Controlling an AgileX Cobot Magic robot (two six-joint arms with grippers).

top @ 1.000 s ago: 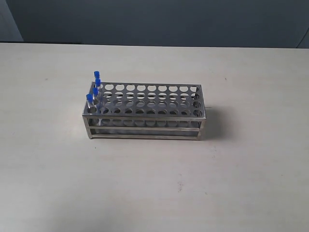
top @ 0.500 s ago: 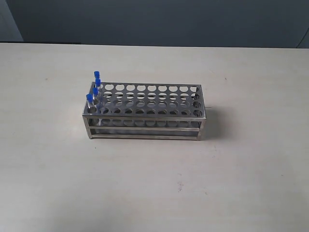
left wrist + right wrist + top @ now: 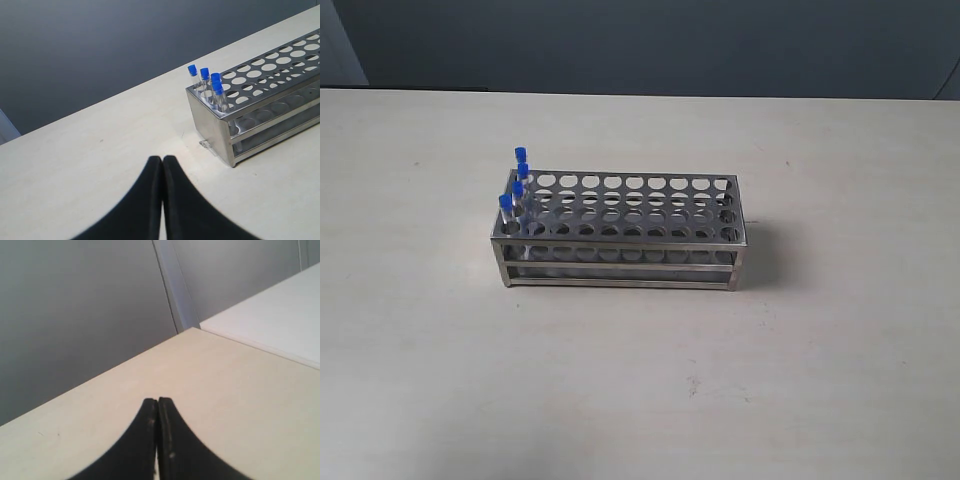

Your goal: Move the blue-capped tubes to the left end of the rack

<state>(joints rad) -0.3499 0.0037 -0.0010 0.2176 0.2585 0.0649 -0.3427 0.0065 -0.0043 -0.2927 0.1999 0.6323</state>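
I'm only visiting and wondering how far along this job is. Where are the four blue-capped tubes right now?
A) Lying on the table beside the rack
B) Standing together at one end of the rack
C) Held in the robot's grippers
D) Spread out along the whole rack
B: all four blue-capped tubes stand clustered in the holes at the left end of the rack, and no tube shows in its other holes.

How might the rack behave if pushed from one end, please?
The rack looks like rigid metal, so it would probably slide without flexing. Its long, low base suggests tipping is unlikely; the blue-capped tubes might rattle.
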